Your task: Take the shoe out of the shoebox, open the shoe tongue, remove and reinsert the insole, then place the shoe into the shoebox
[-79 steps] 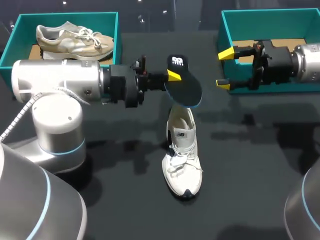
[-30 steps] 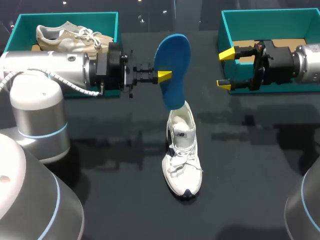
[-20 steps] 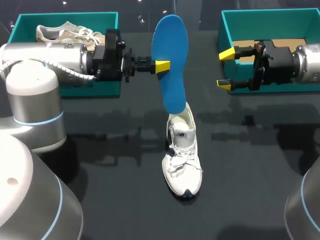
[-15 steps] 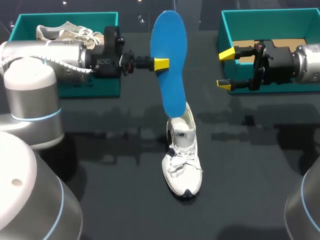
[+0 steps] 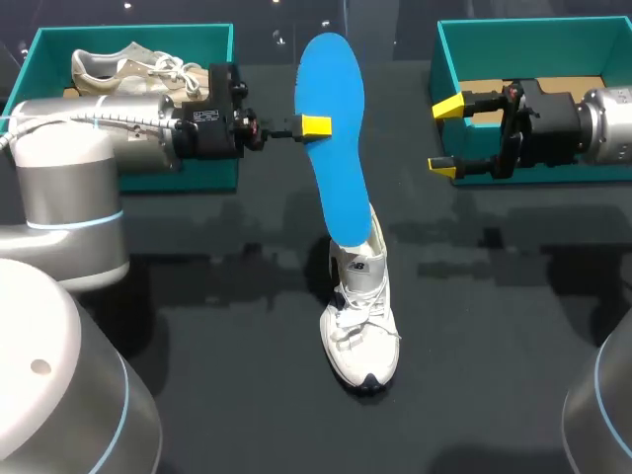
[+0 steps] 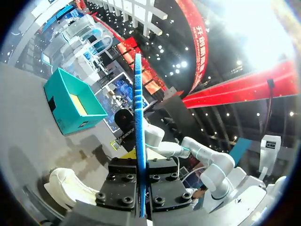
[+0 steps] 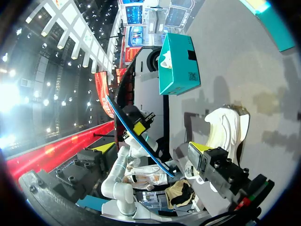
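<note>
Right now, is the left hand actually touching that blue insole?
Touching. The left wrist view shows the blue insole edge-on, pinched from both sides between the two fingers of the left hand.

insole point(image 5: 334, 158) upright over shoe point(image 5: 361, 316) opening

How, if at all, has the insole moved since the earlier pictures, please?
Yes: the insole flipped to its blue side, and its far end rose away from the white shoe.

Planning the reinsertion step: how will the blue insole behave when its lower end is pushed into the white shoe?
Probably light and thin: edge-on in the left wrist view the insole is a narrow line. It seems fairly springy, standing nearly straight from the left gripper's side pinch. Pushed into the shoe, it may bow.
</note>
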You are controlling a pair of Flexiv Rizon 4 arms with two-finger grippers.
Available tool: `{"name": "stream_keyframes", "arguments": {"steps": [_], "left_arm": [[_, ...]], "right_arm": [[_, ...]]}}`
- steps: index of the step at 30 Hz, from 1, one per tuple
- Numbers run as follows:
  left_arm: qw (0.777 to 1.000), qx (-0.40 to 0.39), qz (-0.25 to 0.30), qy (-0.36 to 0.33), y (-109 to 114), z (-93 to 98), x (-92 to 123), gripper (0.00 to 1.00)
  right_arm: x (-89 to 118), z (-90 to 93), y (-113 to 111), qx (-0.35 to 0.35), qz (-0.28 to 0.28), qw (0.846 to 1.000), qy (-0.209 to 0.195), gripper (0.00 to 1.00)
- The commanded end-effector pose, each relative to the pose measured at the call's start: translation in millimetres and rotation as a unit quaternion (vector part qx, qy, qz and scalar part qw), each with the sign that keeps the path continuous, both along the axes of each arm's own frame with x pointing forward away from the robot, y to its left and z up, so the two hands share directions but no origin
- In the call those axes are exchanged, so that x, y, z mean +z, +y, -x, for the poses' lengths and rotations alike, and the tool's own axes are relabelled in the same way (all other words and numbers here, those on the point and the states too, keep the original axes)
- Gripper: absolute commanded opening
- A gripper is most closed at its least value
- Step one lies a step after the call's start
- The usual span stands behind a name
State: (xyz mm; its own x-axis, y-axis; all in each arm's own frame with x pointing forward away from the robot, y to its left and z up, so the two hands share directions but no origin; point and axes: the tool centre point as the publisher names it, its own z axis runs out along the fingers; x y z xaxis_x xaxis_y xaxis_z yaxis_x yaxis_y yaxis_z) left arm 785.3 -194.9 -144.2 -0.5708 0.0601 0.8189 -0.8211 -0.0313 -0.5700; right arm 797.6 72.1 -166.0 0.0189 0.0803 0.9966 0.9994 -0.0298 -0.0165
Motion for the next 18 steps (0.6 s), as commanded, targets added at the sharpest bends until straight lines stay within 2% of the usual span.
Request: {"name": "stream_keyframes", "arguments": {"steps": [1, 9, 18], "left_arm": [[0.996, 0.016, 0.010, 0.087, -9, -5.3, -12, 0.00], [0.989, 0.034, -0.009, 0.142, -18, -9.8, -30, 0.00], [0.975, 0.041, 0.003, 0.217, -26, -15.0, -43, 0.00]], "right_arm": [[0, 1.1, 0, -0.001, 0.001, 1.000, 0.000, 1.00], [0, 1.1, 0, -0.001, 0.001, 1.000, 0.000, 1.00], [0, 1.1, 0, -0.001, 0.001, 1.000, 0.000, 1.00]]}}
